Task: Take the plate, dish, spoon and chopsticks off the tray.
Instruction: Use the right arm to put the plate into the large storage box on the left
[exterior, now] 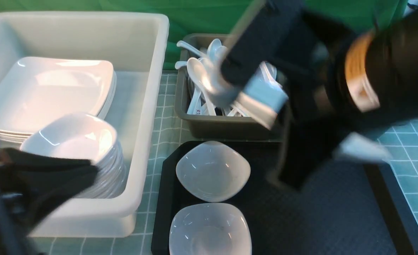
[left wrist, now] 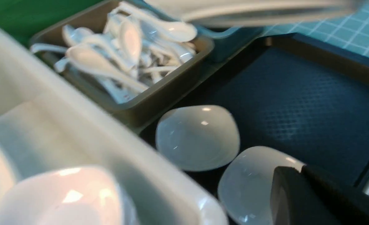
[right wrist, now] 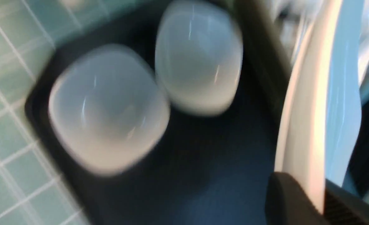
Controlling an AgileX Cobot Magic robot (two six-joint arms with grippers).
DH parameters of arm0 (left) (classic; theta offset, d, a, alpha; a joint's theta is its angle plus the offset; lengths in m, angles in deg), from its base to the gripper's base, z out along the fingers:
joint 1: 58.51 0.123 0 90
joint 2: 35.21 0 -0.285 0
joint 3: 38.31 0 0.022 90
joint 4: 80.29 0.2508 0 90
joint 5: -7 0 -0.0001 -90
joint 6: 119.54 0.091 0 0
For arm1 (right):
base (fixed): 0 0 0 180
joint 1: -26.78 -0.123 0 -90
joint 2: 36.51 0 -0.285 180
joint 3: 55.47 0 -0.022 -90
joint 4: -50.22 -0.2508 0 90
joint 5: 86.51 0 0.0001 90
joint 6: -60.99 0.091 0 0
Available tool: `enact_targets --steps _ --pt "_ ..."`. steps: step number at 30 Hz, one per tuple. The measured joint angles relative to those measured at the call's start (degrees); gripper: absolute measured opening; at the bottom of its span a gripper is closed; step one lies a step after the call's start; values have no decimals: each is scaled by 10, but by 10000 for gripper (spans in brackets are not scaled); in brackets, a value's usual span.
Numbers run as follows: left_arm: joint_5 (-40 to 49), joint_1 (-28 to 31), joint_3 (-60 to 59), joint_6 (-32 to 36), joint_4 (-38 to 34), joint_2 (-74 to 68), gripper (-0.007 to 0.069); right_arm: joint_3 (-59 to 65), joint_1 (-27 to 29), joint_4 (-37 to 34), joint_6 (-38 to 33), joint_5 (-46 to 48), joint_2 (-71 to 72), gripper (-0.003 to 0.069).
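Note:
My right gripper [exterior: 290, 102] is shut on the rim of the large white plate [exterior: 265, 94] and holds it tilted in the air over the back of the black tray [exterior: 336, 219]. The right wrist view shows the plate [right wrist: 303, 109] pinched edge-on in the gripper [right wrist: 320, 200]. Two small white dishes [exterior: 212, 171] [exterior: 209, 230] sit on the tray's left side. My left gripper [exterior: 88, 171] hovers over the white bin, fingers [left wrist: 284, 187] together and empty. No spoon or chopsticks show on the tray. All views are motion-blurred.
A big white bin [exterior: 148, 106] on the left holds stacked plates [exterior: 53, 92] and stacked dishes [exterior: 78, 138]. A grey-brown bin [exterior: 209, 127] behind the tray is full of white spoons [exterior: 198, 81]. The table has a teal checked cloth [exterior: 414, 148].

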Motion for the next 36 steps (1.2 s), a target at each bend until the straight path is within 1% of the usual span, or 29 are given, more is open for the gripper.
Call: enact_targets --steps 2,3,4,5,6,7,9,10,11,12,13,15,16,17,19,21,26,29,33,36 --pt "34 0 12 -48 43 20 17 -25 0 1 -70 -56 -17 60" --pt "73 0 25 -104 94 48 17 -45 0 3 -138 -119 -37 60" --pt "108 0 32 -137 129 67 17 -59 0 3 -189 -165 -60 60" --pt "127 0 36 -161 146 84 17 -70 0 3 -216 -198 -76 60" --pt "132 0 36 -161 151 84 17 -72 0 3 -223 -204 -84 60" --pt "169 0 39 -199 181 116 17 -95 2 -5 -286 -251 -119 60" --pt "196 0 41 -218 200 139 17 -120 10 -30 -349 -283 -162 60" --pt "213 0 41 -233 208 153 17 -138 17 -54 -389 -298 -187 60" --pt "216 0 41 -236 210 156 17 -146 18 -65 -404 -304 -192 60" --pt "238 0 41 -246 218 171 17 -173 26 -101 -452 -314 -230 60" --pt "257 0 41 -254 221 188 17 -209 36 -144 -504 -316 -263 60" --pt "275 0 41 -256 222 200 17 -264 47 -198 -573 -316 -317 60" --pt "278 0 41 -257 222 203 17 -264 48 -198 -573 -316 -323 60" --pt "287 0 41 -261 222 212 17 -303 53 -230 -615 -314 -356 60" --pt "298 0 41 -263 223 222 17 -373 58 -270 -677 -310 -418 60" --pt "306 0 41 -264 221 227 17 -430 59 -294 -711 -307 -472 60" --pt "319 0 41 -264 208 228 17 -505 64 -320 -743 -310 -550 60" --pt "320 0 41 -265 194 228 17 -517 76 -356 -785 -325 -578 60" --pt "320 0 41 -265 178 228 17 -521 96 -422 -855 -338 -598 60" --pt "320 0 41 -265 175 228 17 -521 105 -443 -868 -346 -605 60"
